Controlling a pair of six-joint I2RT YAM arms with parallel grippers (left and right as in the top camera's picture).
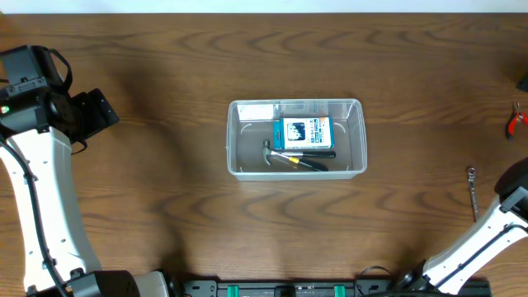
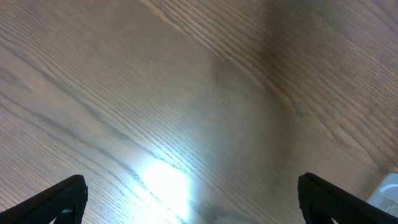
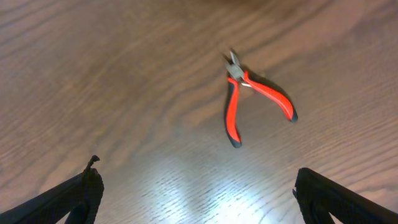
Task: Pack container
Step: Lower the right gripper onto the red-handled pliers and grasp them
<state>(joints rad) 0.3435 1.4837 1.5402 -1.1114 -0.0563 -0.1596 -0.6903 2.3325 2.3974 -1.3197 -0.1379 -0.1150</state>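
Left gripper [image 2: 193,200]: held well left of container [image 1: 232,140], fingers spread wide, empty.
Right gripper [image 3: 196,193]: held far right of container, fingers wide, empty, near pliers [image 3: 234,109].
Container: set between both grippers, box [image 1: 306,132] inside.

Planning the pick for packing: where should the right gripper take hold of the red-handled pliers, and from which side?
Probably the neck of the small red-handled metal pliers, where both handles meet behind the grey jaws. They lie flat on the wooden table with handles splayed, so come straight down, the open right gripper closing across that narrow neck.
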